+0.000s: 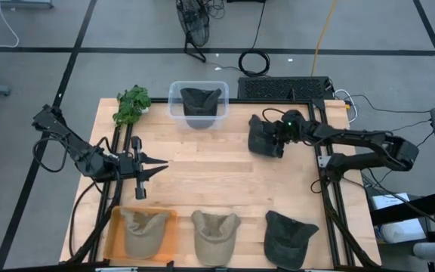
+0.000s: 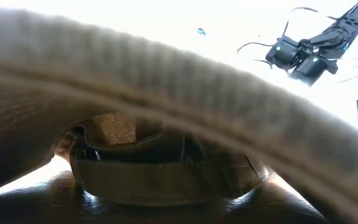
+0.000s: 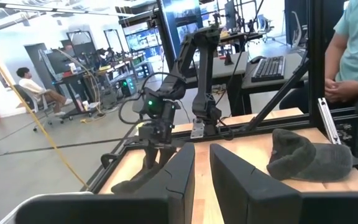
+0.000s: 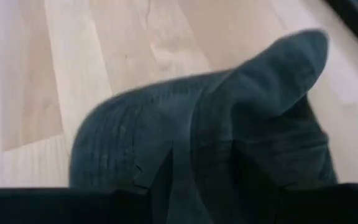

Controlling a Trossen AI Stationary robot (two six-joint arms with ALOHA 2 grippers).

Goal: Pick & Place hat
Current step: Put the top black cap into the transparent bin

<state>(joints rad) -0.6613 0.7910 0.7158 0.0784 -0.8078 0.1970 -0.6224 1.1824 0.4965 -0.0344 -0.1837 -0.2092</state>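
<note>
Hat (image 1: 265,140) lies right of the bin (image 1: 174,97), under our part-open right gripper (image 1: 279,134); our left gripper (image 1: 157,168), fingers nearly together, waits left of it.

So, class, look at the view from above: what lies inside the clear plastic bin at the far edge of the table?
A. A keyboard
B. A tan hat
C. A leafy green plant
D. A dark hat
D: the clear bin holds a dark hat; the leafy plant lies on the table beside it, and the tan hats sit along the near edge.
</note>
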